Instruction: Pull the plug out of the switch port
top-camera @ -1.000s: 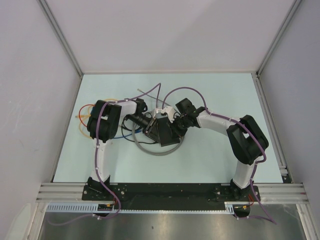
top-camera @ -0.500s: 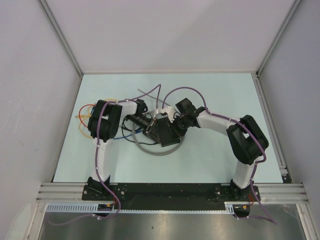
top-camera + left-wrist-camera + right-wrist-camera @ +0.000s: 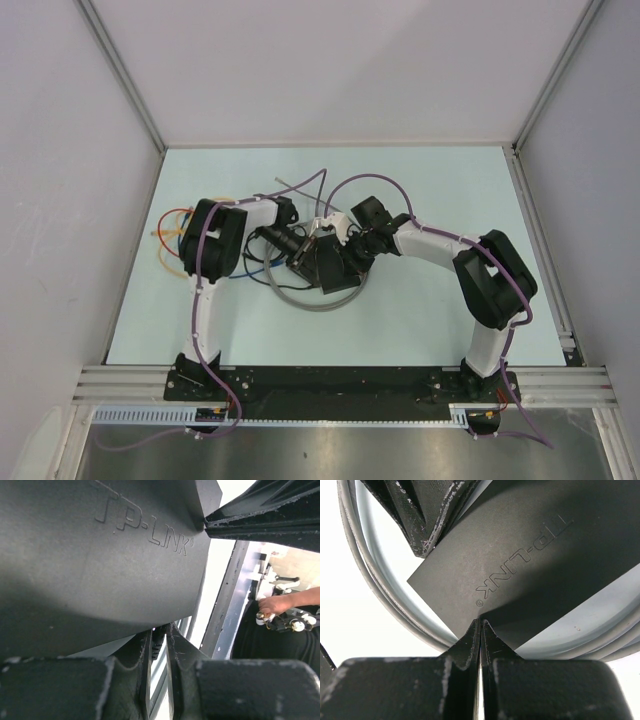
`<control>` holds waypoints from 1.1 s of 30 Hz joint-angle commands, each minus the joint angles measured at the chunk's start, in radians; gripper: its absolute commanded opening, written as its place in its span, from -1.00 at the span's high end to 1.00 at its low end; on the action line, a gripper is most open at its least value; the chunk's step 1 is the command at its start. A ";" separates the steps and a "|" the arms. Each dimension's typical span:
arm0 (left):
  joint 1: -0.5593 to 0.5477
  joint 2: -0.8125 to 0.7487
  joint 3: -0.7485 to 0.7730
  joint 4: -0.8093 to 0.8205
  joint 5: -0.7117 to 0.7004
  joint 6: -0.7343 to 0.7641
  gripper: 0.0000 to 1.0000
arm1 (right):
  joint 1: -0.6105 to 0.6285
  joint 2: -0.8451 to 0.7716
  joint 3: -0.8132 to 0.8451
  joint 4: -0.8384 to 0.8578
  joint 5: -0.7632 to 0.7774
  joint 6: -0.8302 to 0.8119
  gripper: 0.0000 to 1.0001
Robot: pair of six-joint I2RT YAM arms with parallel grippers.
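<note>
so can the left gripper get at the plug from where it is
Probably yes: the left gripper sits at the edge of the switch, nearly closed on something dark, likely the plug; nothing blocks it.

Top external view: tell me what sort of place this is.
Probably a robotics lab test cell: a pale table walled by white panels on aluminium framing, a left arm and right arm bolted at its near edge, and a black network switch with a coil of grey cable.
</note>
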 commanded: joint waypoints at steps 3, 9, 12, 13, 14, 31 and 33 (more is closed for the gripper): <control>0.011 0.031 -0.061 0.017 -0.009 0.050 1.00 | 0.001 0.030 -0.028 -0.022 0.046 -0.007 1.00; 0.055 0.063 0.086 -0.043 -0.058 0.064 1.00 | 0.003 0.029 -0.028 -0.025 0.046 -0.007 1.00; 0.078 0.081 0.109 -0.081 -0.056 0.079 1.00 | 0.003 0.027 -0.029 -0.025 0.050 -0.010 1.00; 0.081 0.080 0.105 -0.088 -0.058 0.090 1.00 | 0.003 0.026 -0.028 -0.026 0.050 -0.012 1.00; 0.081 0.068 0.095 -0.094 -0.056 0.114 1.00 | 0.003 0.026 -0.028 -0.027 0.051 -0.012 1.00; 0.127 -0.418 -0.020 0.108 -0.360 -0.092 -0.05 | 0.009 0.035 -0.028 -0.014 0.062 -0.012 1.00; 0.138 -0.463 -0.049 0.167 -0.517 -0.167 -0.03 | 0.009 0.035 -0.028 -0.011 0.060 -0.012 1.00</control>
